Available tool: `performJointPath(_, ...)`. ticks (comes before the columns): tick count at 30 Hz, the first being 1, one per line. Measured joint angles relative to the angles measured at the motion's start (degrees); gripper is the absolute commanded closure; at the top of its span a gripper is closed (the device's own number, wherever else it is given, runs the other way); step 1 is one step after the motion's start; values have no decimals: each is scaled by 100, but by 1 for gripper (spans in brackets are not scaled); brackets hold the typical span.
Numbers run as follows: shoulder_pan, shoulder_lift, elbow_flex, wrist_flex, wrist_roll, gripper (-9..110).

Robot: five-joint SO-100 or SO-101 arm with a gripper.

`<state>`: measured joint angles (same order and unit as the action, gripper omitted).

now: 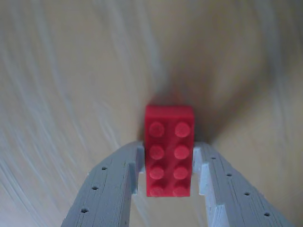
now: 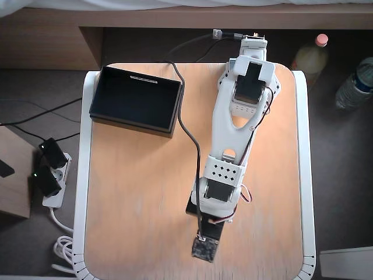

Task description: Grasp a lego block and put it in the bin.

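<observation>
Lego block [image 1: 169, 150] sits clamped between the closed fingers of the gripper [image 1: 169, 170] near the table's [image 2: 134, 192] front edge. For a clean carry, keep the squeeze firm while swinging toward the bin [image 2: 135, 99] at the back-left corner.

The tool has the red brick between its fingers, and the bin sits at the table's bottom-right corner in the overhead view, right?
Not quite. The tool does have the brick between its fingers in the wrist view, but the overhead view shows the bin at the table's top-left corner, not the bottom-right.
</observation>
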<state>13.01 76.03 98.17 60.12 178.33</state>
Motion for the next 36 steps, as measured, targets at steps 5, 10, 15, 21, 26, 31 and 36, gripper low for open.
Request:
performJointPath(5,308,554,0,413,0,101)
performJointPath(10,589,1274,0,914,0,101)
performJointPath(15,940,2039,0,1494,0,101)
performJointPath(21,1600,2971,0,2197,-70,101)
performJointPath(26,2320,3551,0,2716,-185,101)
performJointPath(31,3234,3902,0,3023,-246,101)
performJointPath(36,4263,3981,0,3067,-255,101)
